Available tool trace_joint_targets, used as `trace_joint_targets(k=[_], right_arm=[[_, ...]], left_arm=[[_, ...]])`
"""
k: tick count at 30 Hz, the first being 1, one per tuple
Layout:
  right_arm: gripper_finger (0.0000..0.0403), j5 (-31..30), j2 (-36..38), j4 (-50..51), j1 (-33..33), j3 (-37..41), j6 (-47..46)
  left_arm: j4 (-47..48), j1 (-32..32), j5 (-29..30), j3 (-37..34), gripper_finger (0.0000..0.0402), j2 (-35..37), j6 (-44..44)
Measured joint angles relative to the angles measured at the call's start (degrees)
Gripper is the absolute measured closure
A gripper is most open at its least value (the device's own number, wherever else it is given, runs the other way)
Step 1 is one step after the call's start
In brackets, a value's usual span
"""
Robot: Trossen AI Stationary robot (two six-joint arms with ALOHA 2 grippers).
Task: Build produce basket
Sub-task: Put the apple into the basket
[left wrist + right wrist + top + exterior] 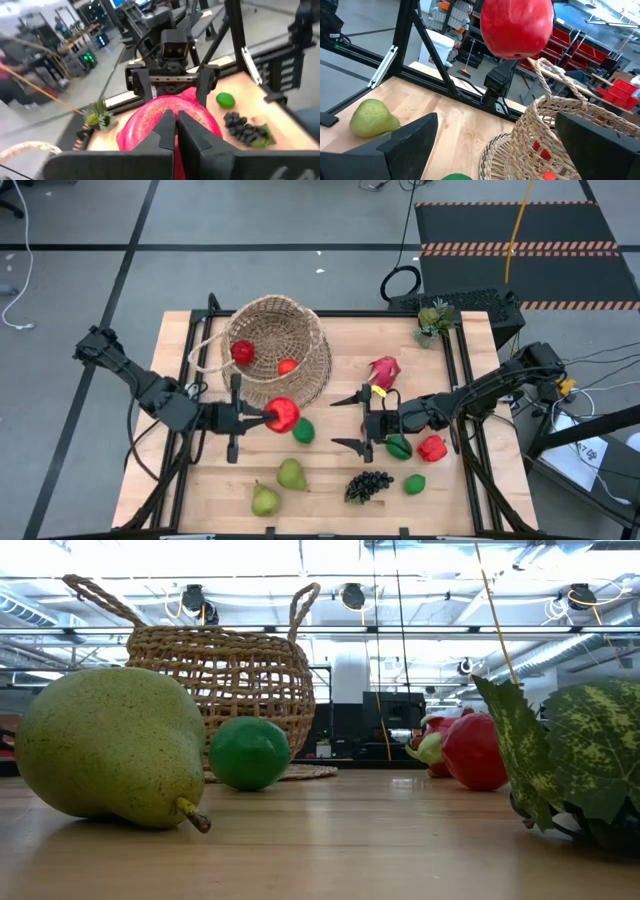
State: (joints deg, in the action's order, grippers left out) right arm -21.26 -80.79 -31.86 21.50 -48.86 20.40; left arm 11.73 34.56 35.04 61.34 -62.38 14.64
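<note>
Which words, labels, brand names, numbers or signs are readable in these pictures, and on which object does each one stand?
None can be read.
The basket, the red apple in the left gripper, and the other produce show no print.
White sheet on the floor to the table's right: it may carry marks, but they are too small to read.
Red bins in the room behind: no readable label.

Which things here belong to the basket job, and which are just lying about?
Job:
basket, two red fruits inside
red apple in shut left gripper
limes
pears
grapes
dragon fruit
red pepper
open right gripper

Lying about:
potted plant
</note>
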Motion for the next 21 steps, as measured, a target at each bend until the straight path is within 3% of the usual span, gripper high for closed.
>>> trace_joint_targets(k=[7,15,21], right_arm=[[0.0004,-0.1,0.0,0.0,0.0,0.0,0.0],[0.0004,-0.1,0.0,0.0,0.0,0.0,0.0],[0.0004,-0.1,0.0,0.0,0.0,0.0,0.0]], left_arm=[[0.0,3.1,8.6,0.0,0.0398,-2.3,10.9],[0.0,4.6,9.2,0.0,0.0397,-5.5,23.1],[-0.3,4.6,9.1,0.0,0.0399,-6.8,27.7]])
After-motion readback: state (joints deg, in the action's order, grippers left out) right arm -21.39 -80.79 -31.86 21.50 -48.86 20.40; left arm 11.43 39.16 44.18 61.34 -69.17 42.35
